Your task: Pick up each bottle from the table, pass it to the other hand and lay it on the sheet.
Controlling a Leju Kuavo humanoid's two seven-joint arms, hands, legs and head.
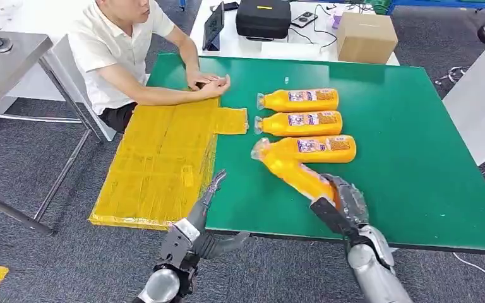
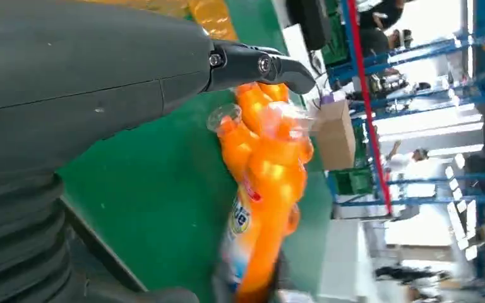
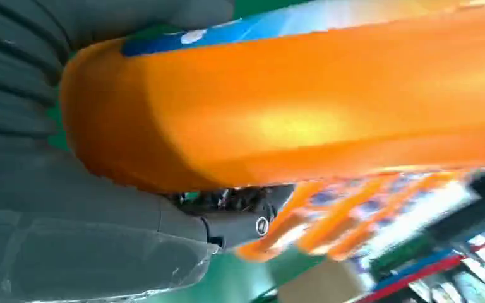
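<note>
The yellow sheet hangs off the table's left edge. Beside it the left hand waits with fingers apart, holding nothing. Right of that, the right hand grips the base of an orange bottle, tilted just over the green table. Full and smooth, it looks heavy and slippery; the free middle seems the best place to take hold.

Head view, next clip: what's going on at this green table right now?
The robot's right hand grips one orange bottle at its base, its cap end angled toward the left hand, which waits open and empty at the table's near edge. Three more bottles lie in a row on the green table. The yellow sheet has no bottle on it yet. A seated person rests their hands at the table's far corner.
</note>
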